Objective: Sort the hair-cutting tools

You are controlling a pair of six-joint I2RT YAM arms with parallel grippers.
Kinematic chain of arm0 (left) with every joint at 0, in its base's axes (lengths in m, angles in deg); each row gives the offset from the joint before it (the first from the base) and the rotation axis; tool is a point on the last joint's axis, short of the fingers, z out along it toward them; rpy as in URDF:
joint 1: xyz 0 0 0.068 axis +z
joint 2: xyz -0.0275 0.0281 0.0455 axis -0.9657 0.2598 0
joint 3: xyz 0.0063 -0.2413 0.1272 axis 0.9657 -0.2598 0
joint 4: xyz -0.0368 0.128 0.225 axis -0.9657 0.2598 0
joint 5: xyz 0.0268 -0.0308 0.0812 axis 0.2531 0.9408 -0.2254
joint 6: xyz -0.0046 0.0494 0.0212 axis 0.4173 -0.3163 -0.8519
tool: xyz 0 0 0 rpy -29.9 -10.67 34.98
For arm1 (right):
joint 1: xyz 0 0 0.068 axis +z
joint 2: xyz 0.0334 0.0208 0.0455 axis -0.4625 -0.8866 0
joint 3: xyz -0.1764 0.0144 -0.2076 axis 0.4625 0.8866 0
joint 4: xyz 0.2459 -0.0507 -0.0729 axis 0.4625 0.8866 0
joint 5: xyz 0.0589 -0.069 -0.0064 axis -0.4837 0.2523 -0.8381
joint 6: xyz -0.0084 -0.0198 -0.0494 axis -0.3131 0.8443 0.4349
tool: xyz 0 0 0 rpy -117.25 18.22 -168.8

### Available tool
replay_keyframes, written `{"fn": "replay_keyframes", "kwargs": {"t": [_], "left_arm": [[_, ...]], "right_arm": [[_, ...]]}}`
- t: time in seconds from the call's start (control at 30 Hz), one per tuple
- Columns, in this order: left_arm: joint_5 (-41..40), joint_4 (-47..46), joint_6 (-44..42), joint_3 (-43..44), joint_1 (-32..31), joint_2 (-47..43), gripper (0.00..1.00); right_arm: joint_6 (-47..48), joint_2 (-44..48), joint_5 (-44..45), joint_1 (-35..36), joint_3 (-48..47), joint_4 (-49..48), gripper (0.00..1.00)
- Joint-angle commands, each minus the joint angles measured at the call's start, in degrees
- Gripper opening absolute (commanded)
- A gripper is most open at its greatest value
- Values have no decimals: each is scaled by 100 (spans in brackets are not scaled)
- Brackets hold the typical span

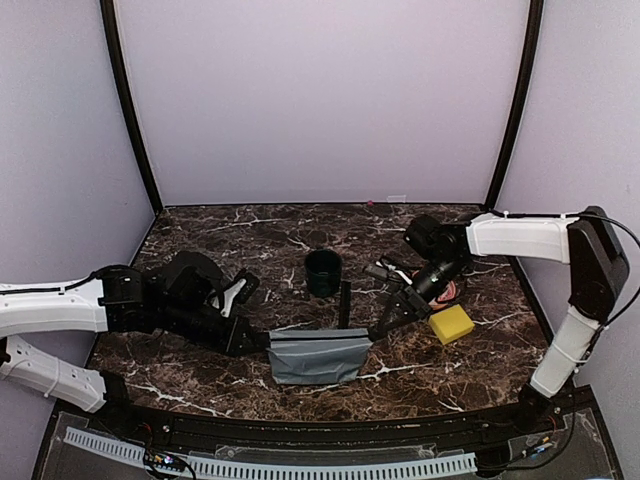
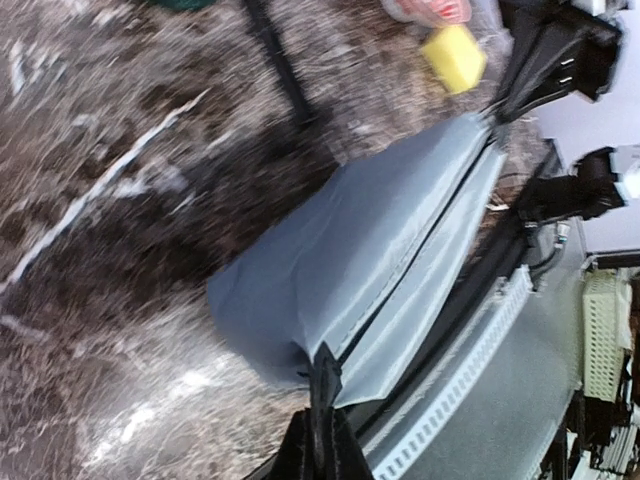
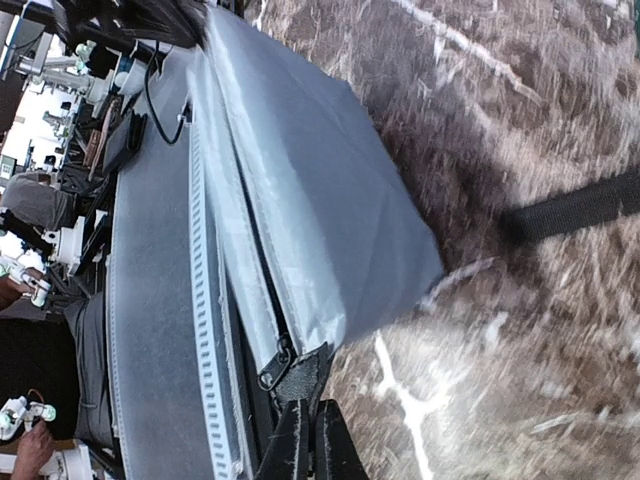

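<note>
Both claws grip the grey pouch [image 1: 318, 357]: left claw [image 1: 262, 342] clamped on its left end, right claw [image 1: 378, 333] on its right corner. The pouch is held up near the worktop's [image 1: 220, 230] front edge, bare marble behind its left. The black comb [image 1: 344, 305] lies just behind it; the plate [image 1: 453, 293] beyond its right end is mostly hidden.

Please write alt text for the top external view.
The left gripper and the right gripper each pinch one end of a grey zippered pouch above a dark marble table. Behind it are a dark green cup and a black comb; a yellow block lies at right.
</note>
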State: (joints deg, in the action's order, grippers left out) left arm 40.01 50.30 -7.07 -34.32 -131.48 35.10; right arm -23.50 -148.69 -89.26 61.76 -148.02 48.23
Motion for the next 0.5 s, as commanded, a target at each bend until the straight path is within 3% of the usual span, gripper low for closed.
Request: {"fn": "replay_keyframes", "kwargs": {"t": [0.0,0.13,0.33,0.47], "left_arm": [[-915,1085,313,-277,143,-161,0],[-1382,1510,459,-313,164,-439,0],[-1668,1429,358,-437,325,-662,0],[-1733,1352,226,-401,509,-463,9]], "right_arm": [[5,-424,112,13,-589,499,0],[-43,-669,101,189,-900,551,2],[172,-1000,276,177,-1563,886,30],[72,-960,712,19,-1915,702,37]]}}
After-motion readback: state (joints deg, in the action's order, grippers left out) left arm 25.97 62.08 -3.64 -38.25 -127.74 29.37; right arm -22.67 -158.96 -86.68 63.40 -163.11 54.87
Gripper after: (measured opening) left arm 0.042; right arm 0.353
